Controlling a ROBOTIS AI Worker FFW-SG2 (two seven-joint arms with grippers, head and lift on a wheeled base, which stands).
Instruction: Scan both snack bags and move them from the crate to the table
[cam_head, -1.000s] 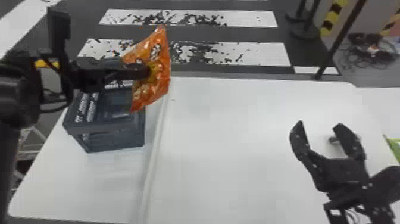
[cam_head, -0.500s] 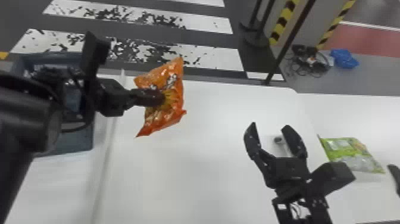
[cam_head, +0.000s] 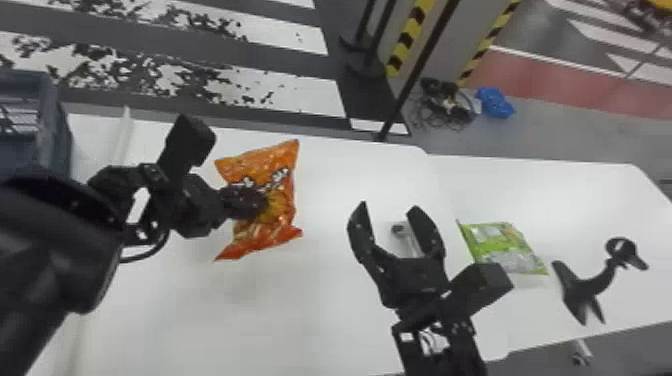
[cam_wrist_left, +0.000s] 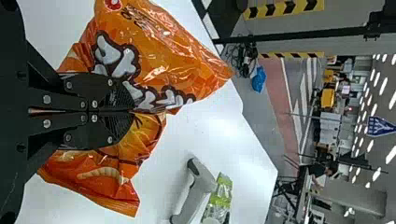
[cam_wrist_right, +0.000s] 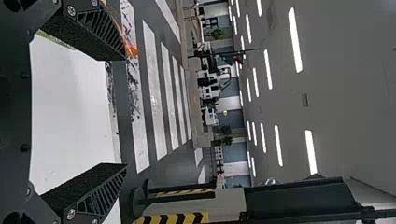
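In the head view my left gripper is shut on the middle of the orange snack bag, which it holds over the white table. The left wrist view has the left gripper pinching the crinkled orange bag. My right gripper stands open, its fingers spread and nothing between them; the right wrist view shows the right gripper likewise. A green snack bag lies flat on the table to the right. The blue-grey crate is at the far left.
A grey-white scanner lies on the table near the green bag, partly behind the right gripper in the head view. A black stand is at the table's right part. A raised strip runs beside the crate.
The head view has swung to the right. My left gripper has carried the orange bag rightward, away from the crate and nearer the right gripper, which stays open.
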